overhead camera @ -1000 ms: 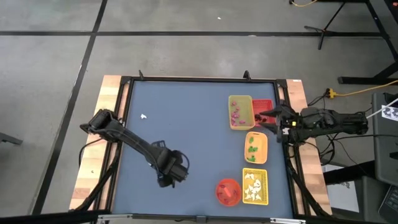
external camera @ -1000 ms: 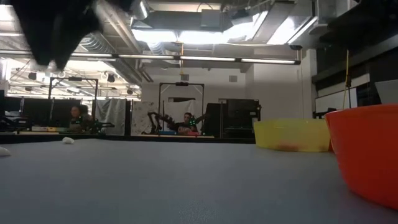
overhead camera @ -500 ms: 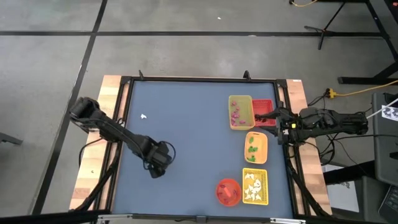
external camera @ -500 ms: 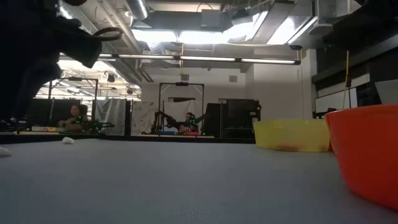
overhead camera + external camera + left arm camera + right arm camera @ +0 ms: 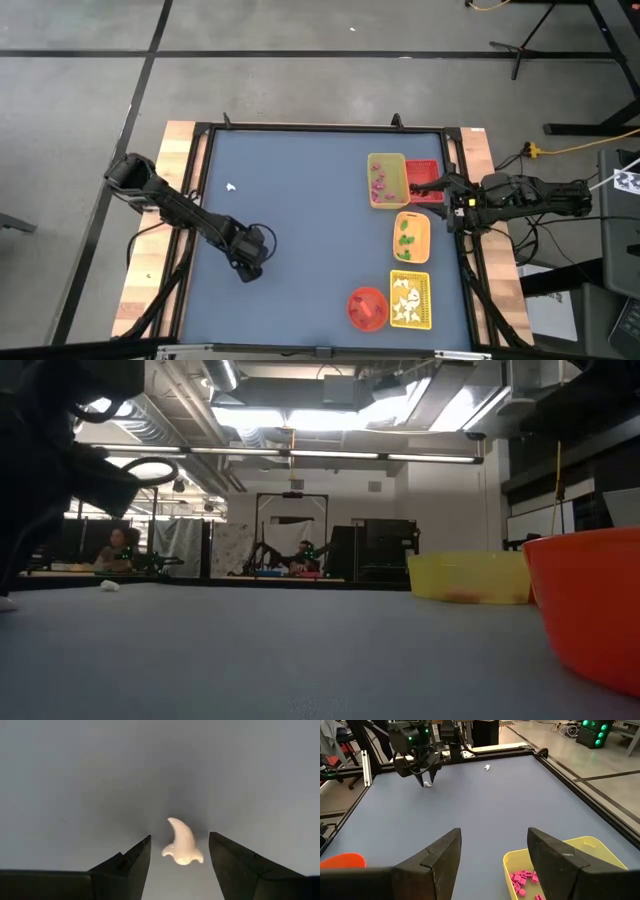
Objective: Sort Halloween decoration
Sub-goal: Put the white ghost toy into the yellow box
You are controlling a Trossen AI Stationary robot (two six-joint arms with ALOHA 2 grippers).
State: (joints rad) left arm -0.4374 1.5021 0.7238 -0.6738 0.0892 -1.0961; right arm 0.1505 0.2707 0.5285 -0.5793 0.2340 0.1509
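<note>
Left pincer (image 5: 179, 851) is low over the blue bench (image 5: 300, 230), near its left-front part, jaws part open with a white ghost piece (image 5: 182, 844) lying on the bench between the fingers (image 5: 131, 861); nothing gripped, gap visible on both sides of the piece. From the right wrist view the same pincer (image 5: 427, 779) points straight down with the ghost (image 5: 427, 784) at its tips. A second white ghost piece (image 5: 231, 186) lies loose farther back on the left side of the bench, well apart from the pincer; it also shows in the right wrist view (image 5: 487, 767) and low view (image 5: 108, 586). Right pincer (image 5: 424, 189) is parked at the right edge over the red tray (image 5: 428, 170), jaws part open, empty. Sorted so far: pink bits (image 5: 379, 184) in the yellow tray (image 5: 388, 160) at the back, green bits (image 5: 406, 239) in the orange tray (image 5: 423, 238) in the middle, white ghosts (image 5: 406, 299) in the yellow tray at the front (image 5: 426, 300). Round red-orange bowl (image 5: 367, 307) sits just beside that front tray, on its left. Contents of the red tray: can't tell, mostly hidden by the right pincer. Low view shows people (image 5: 118, 546) seated in the room behind the bench.
</note>
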